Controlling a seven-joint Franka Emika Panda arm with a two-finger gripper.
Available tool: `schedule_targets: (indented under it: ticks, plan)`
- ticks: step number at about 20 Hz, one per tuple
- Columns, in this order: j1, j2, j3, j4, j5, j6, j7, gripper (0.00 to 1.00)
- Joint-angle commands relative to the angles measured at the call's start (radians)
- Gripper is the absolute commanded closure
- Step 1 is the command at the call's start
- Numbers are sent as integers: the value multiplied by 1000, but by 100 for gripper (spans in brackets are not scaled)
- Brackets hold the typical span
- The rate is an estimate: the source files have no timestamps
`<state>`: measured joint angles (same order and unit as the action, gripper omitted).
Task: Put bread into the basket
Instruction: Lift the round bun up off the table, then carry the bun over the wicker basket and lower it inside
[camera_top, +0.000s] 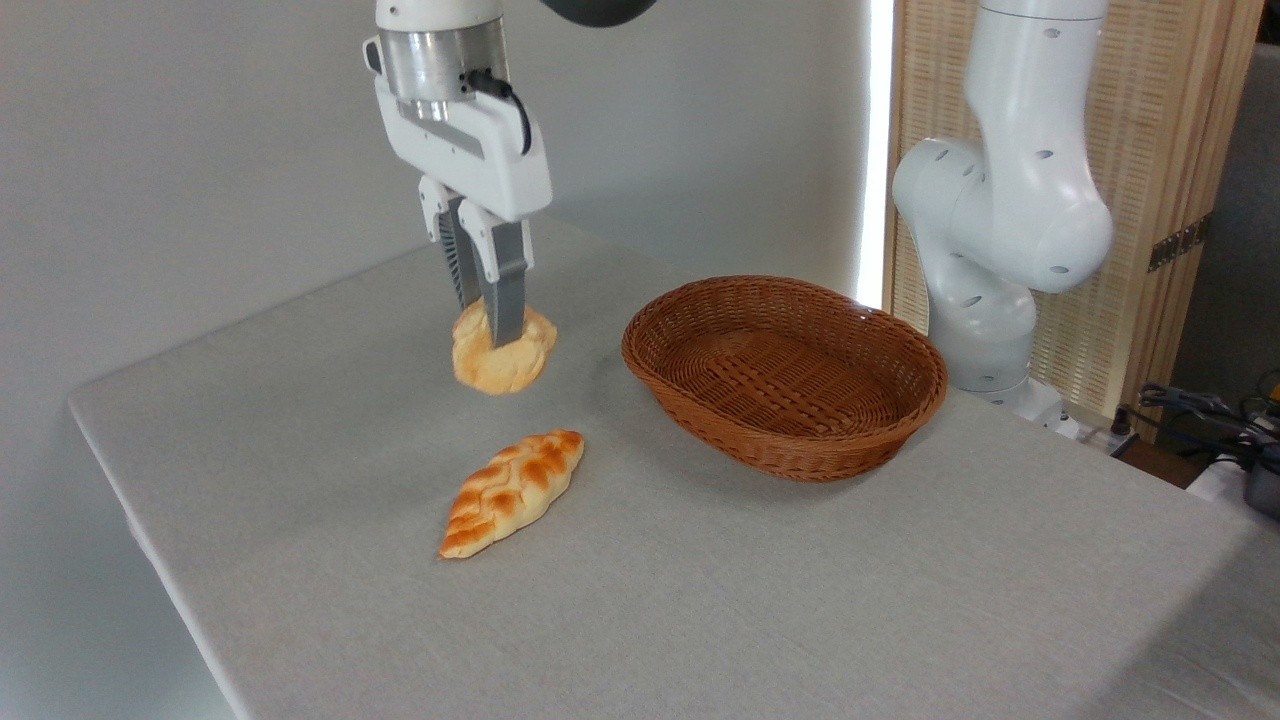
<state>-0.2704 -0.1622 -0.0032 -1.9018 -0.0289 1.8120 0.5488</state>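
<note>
Robot lab or test room, staged rather than lived in. White Franka arm (1010, 210) mounted at the 3 o'clock edge of a table (700, 600) under plain grey cloth. Bare white wall behind. Slatted wooden screen (1170, 150) at 2 o'clock. Loose cables and equipment (1210, 420) trail past the right edge. Props only: fake-looking bread and wicker basket (785, 375).

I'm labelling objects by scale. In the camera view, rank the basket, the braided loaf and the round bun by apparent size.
1. Basket, clearly largest.
2. Braided loaf.
3. Round bun, partly hidden by the fingers; the loaf lies nearer the camera, so this gap is unsure.
</note>
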Motion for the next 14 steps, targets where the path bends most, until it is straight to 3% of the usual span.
schedule_targets:
  ticks: [1,4,8,14]
  plan:
    - [-1,-71,0,-26,-40,-94,-26,60]
    - [-1,-103,0,-46,-91,-183,-50,54]
    - [-1,-161,0,-129,-130,-236,-59,54]
    - [-1,-168,0,-192,-210,-318,-86,51]
